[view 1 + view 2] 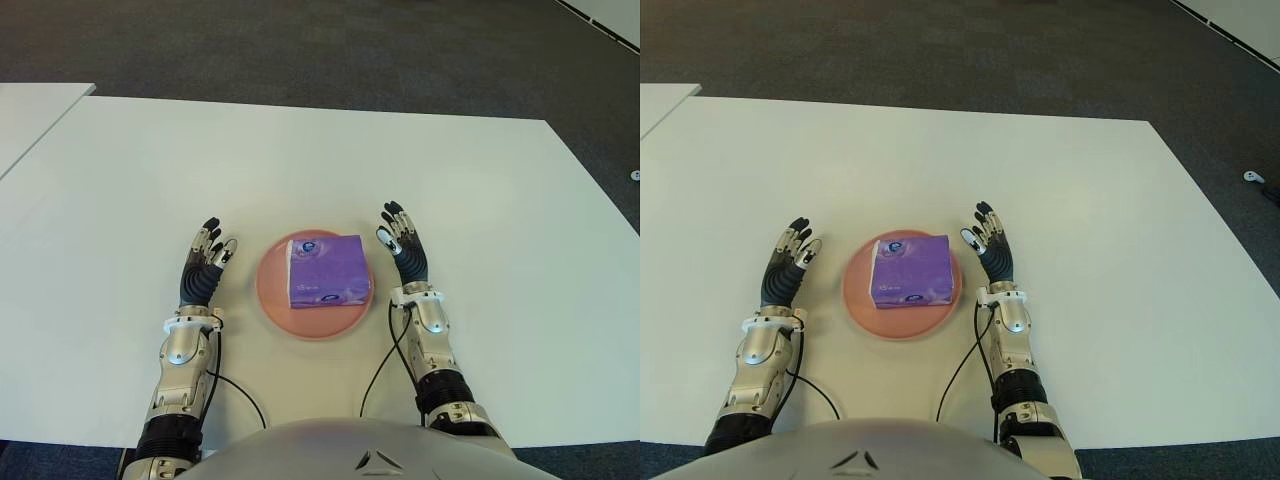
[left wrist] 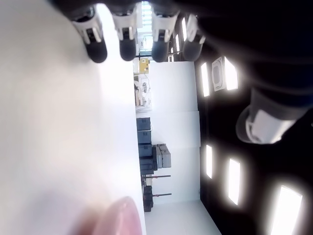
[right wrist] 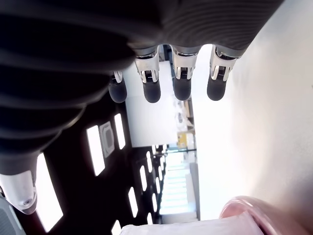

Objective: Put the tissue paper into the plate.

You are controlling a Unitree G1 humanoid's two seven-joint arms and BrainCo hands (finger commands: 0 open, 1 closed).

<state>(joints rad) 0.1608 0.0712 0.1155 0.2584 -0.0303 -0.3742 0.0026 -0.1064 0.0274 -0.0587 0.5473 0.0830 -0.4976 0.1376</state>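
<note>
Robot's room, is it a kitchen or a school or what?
Probably an office or lab, not a kitchen: big plain white tables stand on dark grey carpet, and the left wrist view shows rows of ceiling lights and dark cabinets beyond.

Purple tissue paper pack (image 1: 327,271) lying flat, inside round pink plate (image 1: 271,293), slightly off-centre

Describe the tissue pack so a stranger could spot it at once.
Start at the white table and find the round pink plate near its middle, between the robot's open left hand and right hand. The tissue pack lies on that plate: a square purple packet, the only purple thing there.
</note>
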